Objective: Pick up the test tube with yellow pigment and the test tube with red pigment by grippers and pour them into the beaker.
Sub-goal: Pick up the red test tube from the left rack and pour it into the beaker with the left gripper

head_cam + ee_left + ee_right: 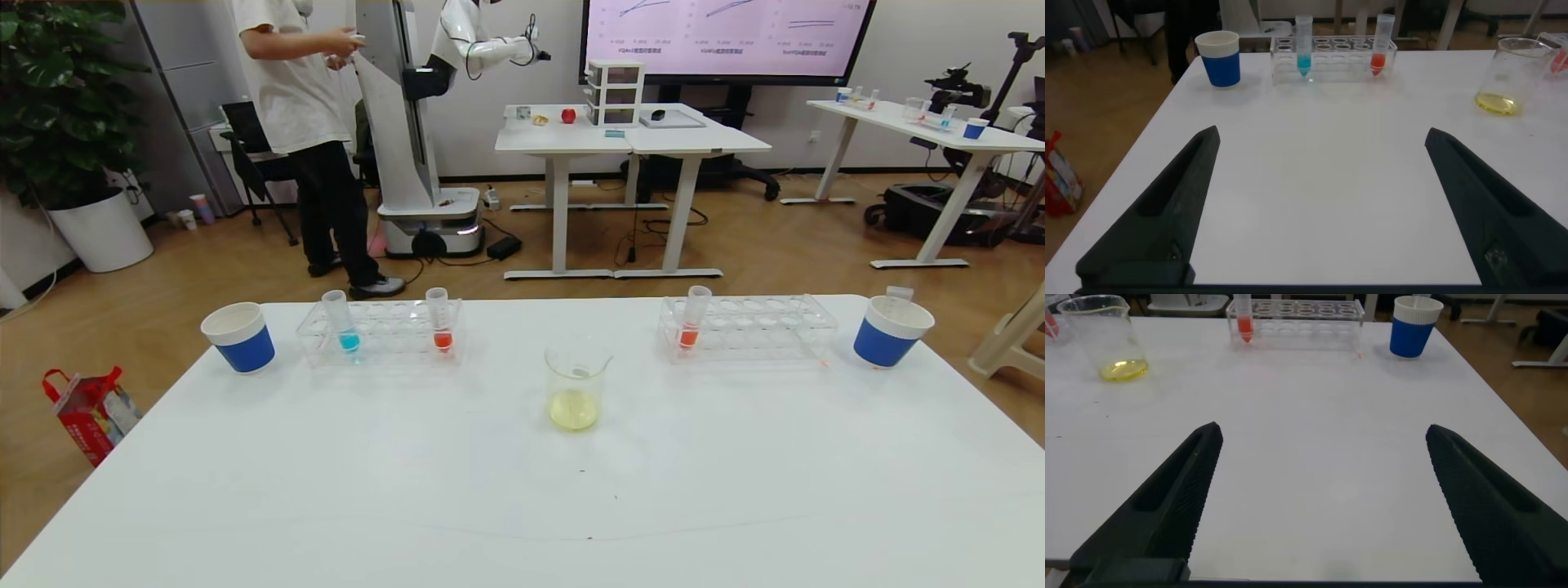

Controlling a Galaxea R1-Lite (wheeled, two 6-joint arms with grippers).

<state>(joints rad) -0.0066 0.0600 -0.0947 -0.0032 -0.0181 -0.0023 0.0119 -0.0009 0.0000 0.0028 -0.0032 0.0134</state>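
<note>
Head view shows a white table (522, 490) with the beaker (576, 385) standing near its middle, a little toward the far edge, holding a shallow pool of pale yellow liquid. No tube with yellow liquid can be seen in any view. Along the far edge, toward the far left corner, a clear rack (380, 331) holds a tube with blue liquid (341, 321) at its left end and a tube with red liquid (439, 318) near its right end, both upright. Just left of that rack stands a blue-and-white paper cup (240, 336). Toward the far right corner a second clear rack (747, 327) carries another red tube (694, 317) upright at its left end, and a second paper cup (890, 330) stands beside the rack's right end, close to the corner. Neither arm appears in the head view. Left wrist view has the left gripper (1319, 204) low over bare tabletop near the near edge, jaws spread wide and holding nothing, facing the left rack and cup. Right wrist view has the right gripper (1321, 498) likewise low over bare tabletop, jaws spread wide and empty, facing the right rack with the beaker off to one side.
</note>
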